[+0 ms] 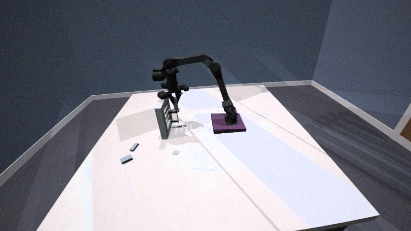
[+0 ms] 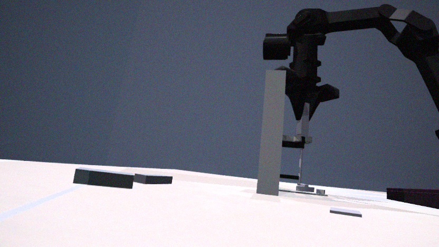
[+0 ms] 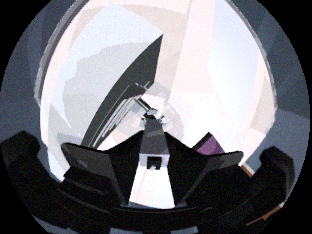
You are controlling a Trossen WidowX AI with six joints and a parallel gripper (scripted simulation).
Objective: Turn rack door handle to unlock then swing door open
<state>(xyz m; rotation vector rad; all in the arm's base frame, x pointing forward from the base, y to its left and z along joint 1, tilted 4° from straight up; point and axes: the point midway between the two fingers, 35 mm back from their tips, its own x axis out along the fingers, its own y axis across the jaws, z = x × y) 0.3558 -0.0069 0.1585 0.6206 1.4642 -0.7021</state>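
With its fingers clenched on the upright handle (image 1: 175, 103) (image 2: 303, 124) (image 3: 153, 142), the claw (image 1: 177, 103) (image 2: 303, 119) (image 3: 154, 133) points downward beside the door, presumably to permit turning and swinging.

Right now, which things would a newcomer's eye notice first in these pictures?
First, the dark arm, arching from the purple base over to the upright grey rack. Next, its gripper, pointing down beside the rack and shut on the pale handle. Then, away from the rack, two small dark-sided blocks on the table.
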